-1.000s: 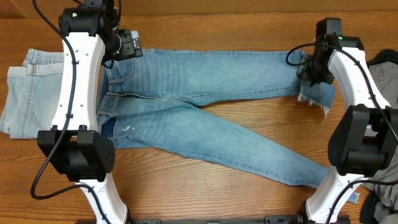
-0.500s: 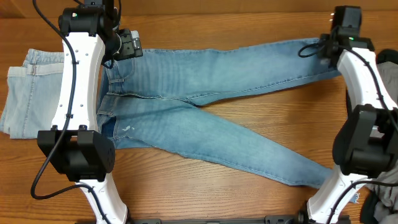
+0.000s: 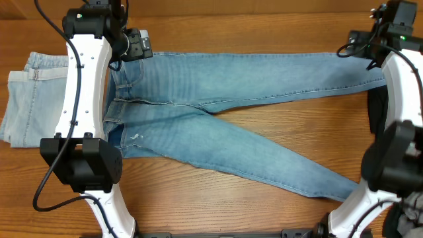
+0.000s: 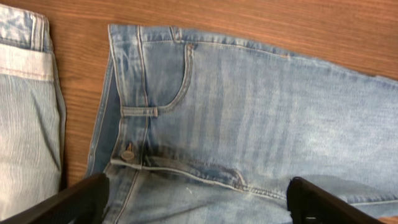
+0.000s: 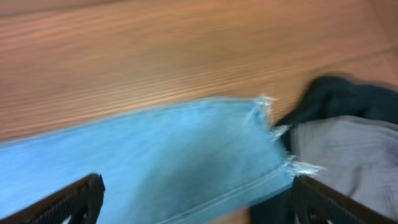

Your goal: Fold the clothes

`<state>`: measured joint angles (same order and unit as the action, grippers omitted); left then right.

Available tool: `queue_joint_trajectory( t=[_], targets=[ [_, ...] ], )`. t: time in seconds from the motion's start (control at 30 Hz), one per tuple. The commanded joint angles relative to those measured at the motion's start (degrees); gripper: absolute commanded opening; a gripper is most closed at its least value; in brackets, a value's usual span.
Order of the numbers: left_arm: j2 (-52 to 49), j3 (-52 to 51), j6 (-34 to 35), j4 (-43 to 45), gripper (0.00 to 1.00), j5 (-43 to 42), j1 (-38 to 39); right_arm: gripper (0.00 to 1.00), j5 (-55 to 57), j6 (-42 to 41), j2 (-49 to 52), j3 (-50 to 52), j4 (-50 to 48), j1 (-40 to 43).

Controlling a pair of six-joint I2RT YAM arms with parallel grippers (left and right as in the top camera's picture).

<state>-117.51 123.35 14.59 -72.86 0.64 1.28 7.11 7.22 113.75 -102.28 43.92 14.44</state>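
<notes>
Left gripper (image 4: 198, 199) and right gripper (image 5: 198, 196) gape wide, empty, over the jeans (image 3: 251, 79). Soft, floppy, weighty denim, I'd say: pinch waistband (image 4: 127, 81) and frayed hem (image 5: 273, 143).

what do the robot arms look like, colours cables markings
Both the left arm and right arm have white link shells, bulky black joint housings and loose black cables. A small green light glows near each wrist. The fingers are plain black.

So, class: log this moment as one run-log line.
jeans: flat, legs spread | left gripper: open over waistband | right gripper: open over frayed hem
</notes>
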Motion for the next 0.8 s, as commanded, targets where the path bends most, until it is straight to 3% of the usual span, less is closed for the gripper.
queue_joint_trajectory(
  t=[0.0,0.07,0.17,0.2,0.23,0.3,0.33,0.5,0.53,0.77],
  targets=[
    [-1.20,0.11,-1.92,0.48,0.96,-0.02,0.22,0.96,-12.83,-8.52,-8.26,-1.73,8.63,-1.42],
    [-2.10,-0.20,-0.42,0.48,0.93,2.45,0.24,0.80,-21.79,-9.44,-8.11,-0.42,15.80,-1.53],
    [-7.02,-0.33,1.86,-0.48,0.86,4.20,-0.07,0.76,-25.18,-8.76,-8.09,3.39,18.16,-3.30],
    [-9.20,-0.33,2.23,0.15,0.75,4.11,-0.26,0.62,-25.20,-8.04,-8.09,4.87,16.41,-4.15],
    [-10.73,-0.33,2.19,0.74,0.47,3.52,-0.31,0.44,-25.22,-7.21,-8.04,6.67,13.18,-5.11],
    [-13.18,-0.31,2.19,0.96,0.09,0.57,-0.28,0.07,-25.22,-6.82,-7.54,10.29,6.34,-6.97],
    [-14.01,-0.33,2.14,0.94,0.06,-0.24,-0.11,0.04,-25.22,-6.84,-7.19,12.09,3.80,-7.85],
    [-16.72,-0.37,2.16,-0.55,0.08,-0.09,-0.13,0.04,-25.24,-7.08,-4.09,22.53,-5.42,-10.80],
    [-16.94,-0.37,2.16,-0.63,0.04,-0.11,-0.11,0.04,-25.24,-7.06,-2.89,23.30,-6.05,-11.08],
    [-17.18,-4.79,2.14,1.16,0.04,-0.02,-0.07,0.04,-25.22,-7.04,1.40,24.22,-7.13,-11.91]
  ],
)
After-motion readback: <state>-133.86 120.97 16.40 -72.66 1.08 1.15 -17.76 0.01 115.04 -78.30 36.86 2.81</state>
